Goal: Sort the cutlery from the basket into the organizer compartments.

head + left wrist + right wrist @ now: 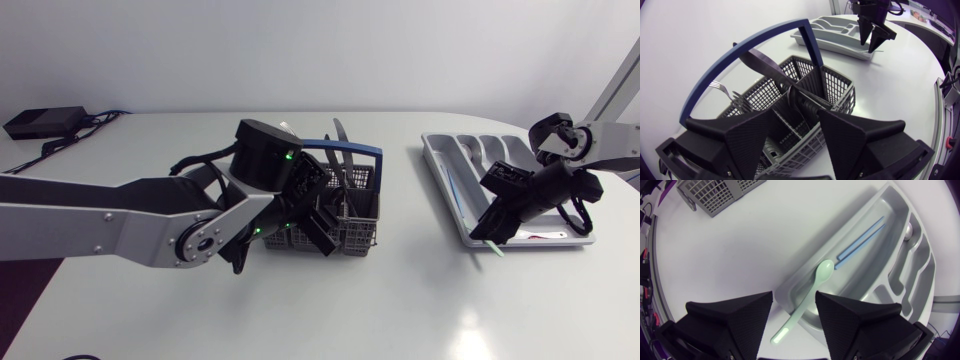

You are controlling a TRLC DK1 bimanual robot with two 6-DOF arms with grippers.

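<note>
A grey mesh basket (362, 236) with a blue handle (356, 150) holds several dark pieces of cutlery, among them a fork (723, 90) and a knife (765, 63). My left gripper (322, 218) hangs open just above the basket (840, 90), its fingers (747, 137) apart over the compartments. The grey organizer (440, 165) lies to the right. A pale green spoon (810, 292) rests tilted across its near rim, bowl inside the long compartment, handle out over the table. My right gripper (795, 325) stands open above the spoon (495, 247), fingers clear of it.
Two blue chopsticks (860, 242) lie in the organizer's long compartment (875, 255), beyond the spoon's bowl. A shiny metal piece (910, 230) sits in a farther compartment. Bare white table (420, 290) spreads between basket and organizer and toward the front edge.
</note>
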